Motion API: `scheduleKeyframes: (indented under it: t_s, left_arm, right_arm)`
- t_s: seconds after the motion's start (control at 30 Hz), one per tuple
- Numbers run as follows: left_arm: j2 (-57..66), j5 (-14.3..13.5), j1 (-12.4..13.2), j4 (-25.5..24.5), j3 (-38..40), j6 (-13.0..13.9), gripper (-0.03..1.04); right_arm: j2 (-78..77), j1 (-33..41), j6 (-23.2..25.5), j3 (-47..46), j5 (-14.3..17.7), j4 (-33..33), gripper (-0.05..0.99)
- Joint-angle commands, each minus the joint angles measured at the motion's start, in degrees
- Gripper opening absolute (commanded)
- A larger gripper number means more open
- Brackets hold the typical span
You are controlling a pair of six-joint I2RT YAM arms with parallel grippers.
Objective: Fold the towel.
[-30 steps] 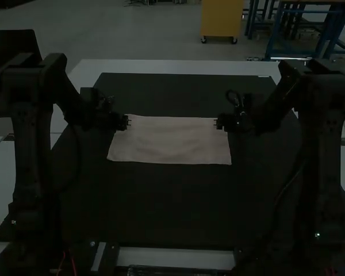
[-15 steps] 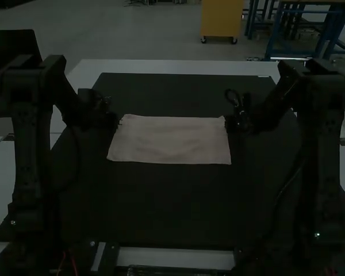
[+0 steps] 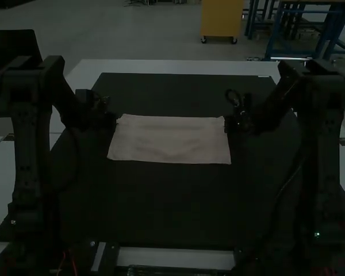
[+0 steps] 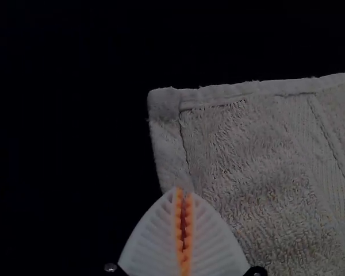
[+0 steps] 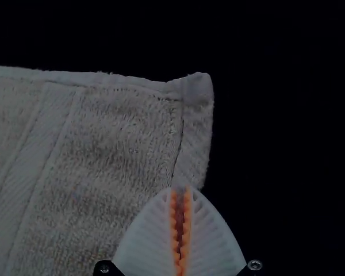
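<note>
The pale towel point(image 3: 169, 140) lies as a flat, wide rectangle on the dark mat, with slight wrinkles. At its far left corner is my left gripper point(image 3: 115, 121), and my right gripper point(image 3: 227, 123) is at the far right corner. In the left wrist view, the left gripper point(image 4: 183, 192) is shut on the side hem of the towel point(image 4: 259, 155), just below a corner. The right wrist view has the right gripper point(image 5: 180, 191) shut on the opposite side hem of the towel point(image 5: 109, 149), also close to a corner.
A large dark mat point(image 3: 172, 201) covers most of the white table point(image 3: 178, 66) and extends around the towel on all sides. Both arms stand at the mat's sides.
Both grippers have closed on the towel's side edges, near its far corners. The towel lies almost as before.
</note>
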Motion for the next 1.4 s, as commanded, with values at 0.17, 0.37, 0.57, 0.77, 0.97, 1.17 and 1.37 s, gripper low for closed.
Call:
scheduleKeyframes:
  t_s: [0.17, 0.37, 0.57, 0.77, 0.97, 1.17, 1.37]
  left_arm:
    - [-5.03, -1.39, 1.68, -0.12, 1.31, -1.31, 0.02]
    - [-8.02, -0.95, 1.50, -0.12, 1.66, -2.98, 0.02]
    - [-9.51, 0.28, 1.94, -5.39, 1.04, -1.75, 0.02]
    - [-11.97, 1.24, 3.70, -8.12, -0.80, 0.54, 0.02]
    - [-14.79, 1.51, 4.14, -9.26, -3.44, 1.68, 0.02]
    - [-17.86, 1.51, 3.88, -11.19, -6.60, 2.38, 0.02]
    - [-21.73, 1.51, 4.14, -12.25, -9.68, 2.91, 0.02]
  right_arm:
    - [-4.87, -0.38, 2.21, 1.04, -1.60, -0.86, -0.02]
    - [-6.98, -0.38, 3.17, 1.74, -2.22, -2.44, -0.02]
    - [-10.23, -0.91, 3.44, -0.19, -3.45, -2.97, -0.02]
    - [-13.13, -1.17, 4.14, -3.00, -4.86, -4.11, -0.02]
    - [-15.85, -1.08, 4.58, -5.73, -5.73, -5.69, -0.02]
    - [-18.84, -0.73, 4.58, -8.98, -6.61, -7.36, -0.02]
    - [-23.33, -1.17, 4.32, -12.41, -7.14, -8.68, -0.02]
